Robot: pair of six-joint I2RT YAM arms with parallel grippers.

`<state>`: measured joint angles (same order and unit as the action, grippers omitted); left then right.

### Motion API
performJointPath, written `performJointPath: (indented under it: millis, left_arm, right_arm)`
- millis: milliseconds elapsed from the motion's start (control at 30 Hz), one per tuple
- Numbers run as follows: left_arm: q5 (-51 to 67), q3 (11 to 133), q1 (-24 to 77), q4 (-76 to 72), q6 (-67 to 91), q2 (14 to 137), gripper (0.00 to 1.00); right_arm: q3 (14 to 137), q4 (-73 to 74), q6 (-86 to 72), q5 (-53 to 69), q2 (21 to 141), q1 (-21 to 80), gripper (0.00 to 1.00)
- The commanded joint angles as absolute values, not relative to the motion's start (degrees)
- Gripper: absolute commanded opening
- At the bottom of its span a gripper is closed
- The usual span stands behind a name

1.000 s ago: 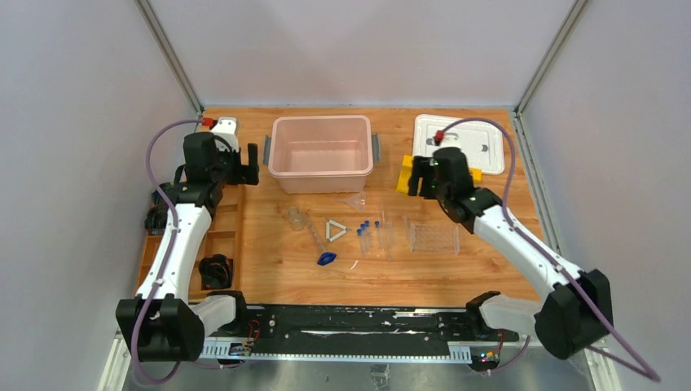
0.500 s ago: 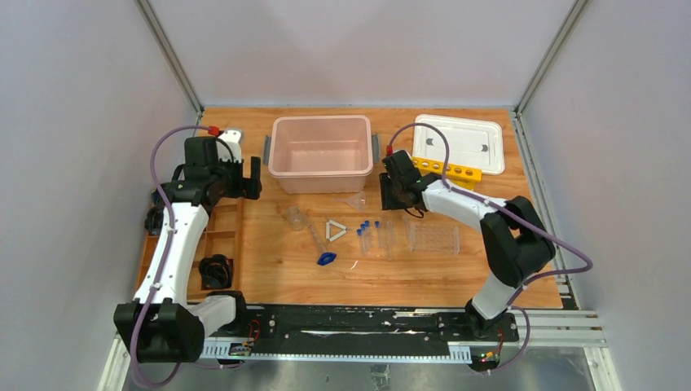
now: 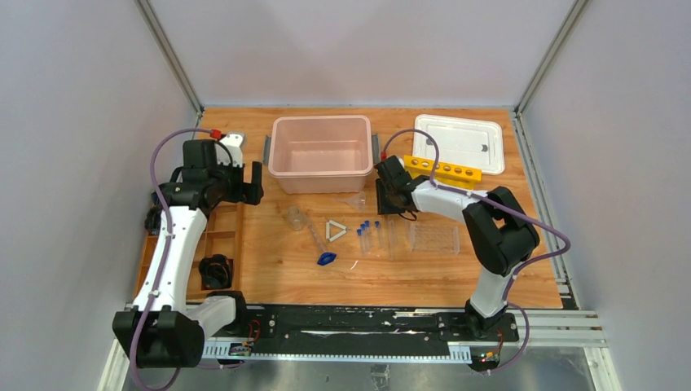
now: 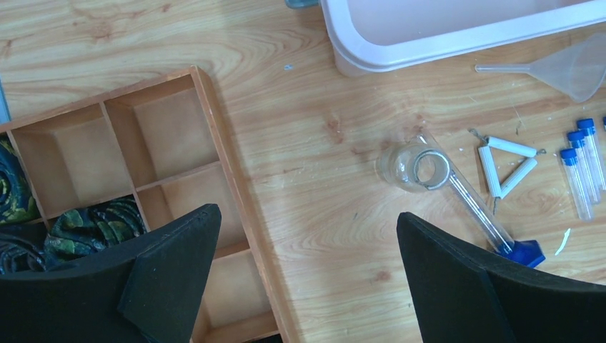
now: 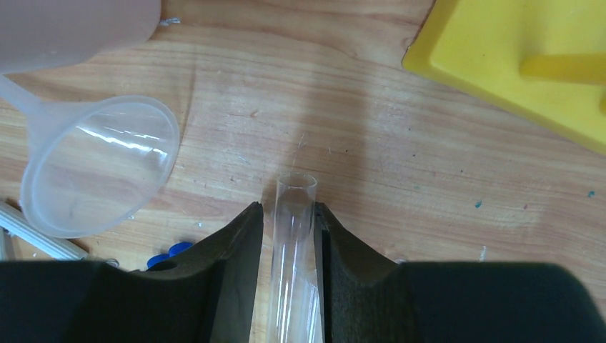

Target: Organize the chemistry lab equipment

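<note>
1. Right gripper (image 3: 391,195) has swung off the yellow tube rack (image 3: 444,171) at 1 o'clock on the table (image 3: 453,270) and now sits at 3 o'clock of the funnel (image 3: 355,201).
2. Rack is now uncovered.
3. Right jaws have drawn in and closely flank a clear tube (image 5: 294,243) — grip uncertain.
4. Left gripper (image 4: 307,214) has eased slightly toward 6 o'clock.

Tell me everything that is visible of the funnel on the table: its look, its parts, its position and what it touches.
The funnel looks like translucent, whitish plastic: a wide cone with a round rim and a thin straight stem. It is empty and lies on its side on the wooden table, just in front of the pink bin, with its stem pointing towards the left arm's side. Whether it touches the bin cannot be told.
</note>
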<state>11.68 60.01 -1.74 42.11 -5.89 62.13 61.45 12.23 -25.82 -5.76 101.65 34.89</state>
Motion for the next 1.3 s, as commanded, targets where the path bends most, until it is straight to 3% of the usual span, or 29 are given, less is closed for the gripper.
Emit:
performJointPath:
  millis: [0, 167, 467, 967, 1267]
  left_arm:
    - [14.58, 61.94, -1.67, 43.30, -7.33, 60.53, 1.00]
    - [16.63, 63.15, -1.67, 45.32, -8.39, 61.50, 1.00]
    - [20.93, 66.28, -1.67, 48.17, -8.89, 62.41, 1.00]
    - [35.62, 69.03, -1.43, 51.44, -7.58, 61.40, 1.00]
    - [46.25, 75.70, 7.29, 51.42, -1.95, 64.93, 0.94]
  right_arm:
    - [62.28, 12.18, -27.47, -7.47, 103.19, 35.73, 0.36]
    - [62.15, 12.13, -28.61, -7.06, 104.04, 35.75, 0.29]
    - [61.27, 12.19, -33.53, -5.67, 99.57, 35.68, 0.00]
    - [56.51, 13.38, -41.88, -10.23, 74.60, 42.97, 0.00]
    - [71.73, 9.98, -38.48, -16.41, 75.45, 53.25, 0.00]
